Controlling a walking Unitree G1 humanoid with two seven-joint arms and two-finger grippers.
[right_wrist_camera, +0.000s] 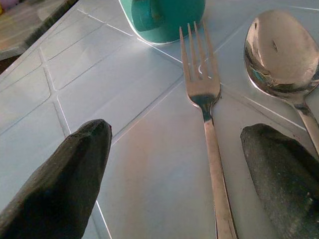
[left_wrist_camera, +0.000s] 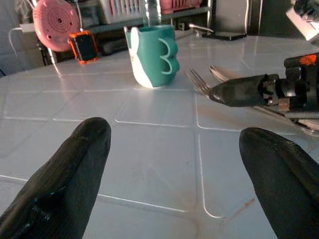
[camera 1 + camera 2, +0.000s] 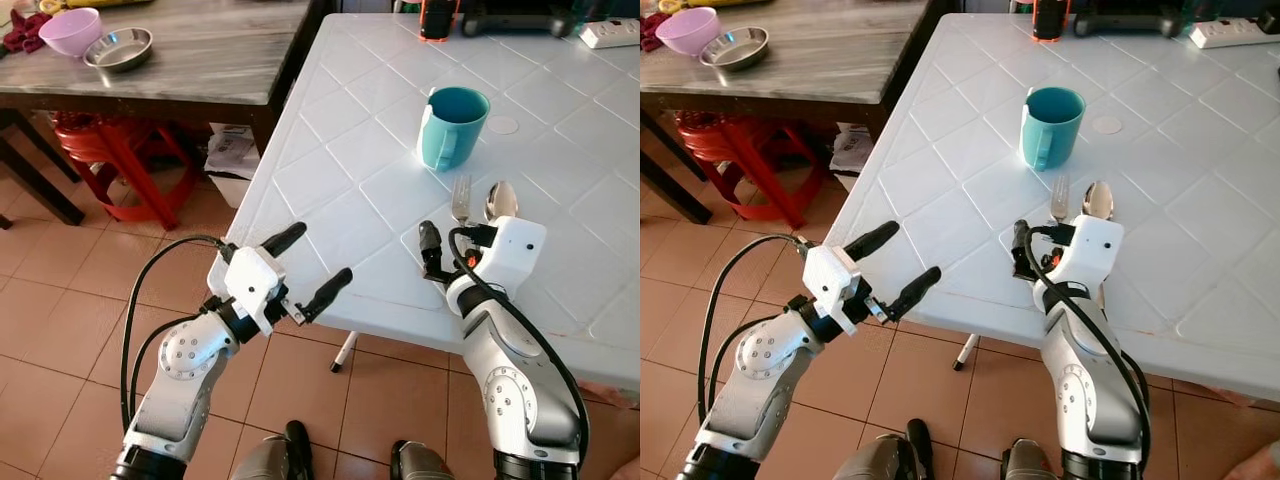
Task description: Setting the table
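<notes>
So the white plastic table (image 3: 330,170) has a teal mug (image 3: 452,127) standing upright near the middle, handle turned toward the robot, and just in front of it a fork (image 1: 204,94) and a spoon (image 1: 281,55) lie side by side, tines and bowl pointing at the mug, spoon on the robot's right of the fork. The right gripper (image 1: 174,169) sits low over the table right at the cutlery handles, fingers spread wide with the fork handle running between them, not clamped on anything. The left gripper (image 3: 310,268) hangs at the near edge of the table, also spread wide and holding nothing, aimed across the tabletop at the mug. Further back on the white table there's a white power strip (image 3: 610,33) and an orange-and-black gadget (image 3: 438,18). Off to the robot's left is a darker wooden table (image 3: 200,60) with a pink bowl (image 3: 70,30) and a steel bowl (image 3: 118,48), touching or nearly so. A red plastic stool (image 3: 125,160) stands under it on the brown tiled floor (image 3: 60,330).
</notes>
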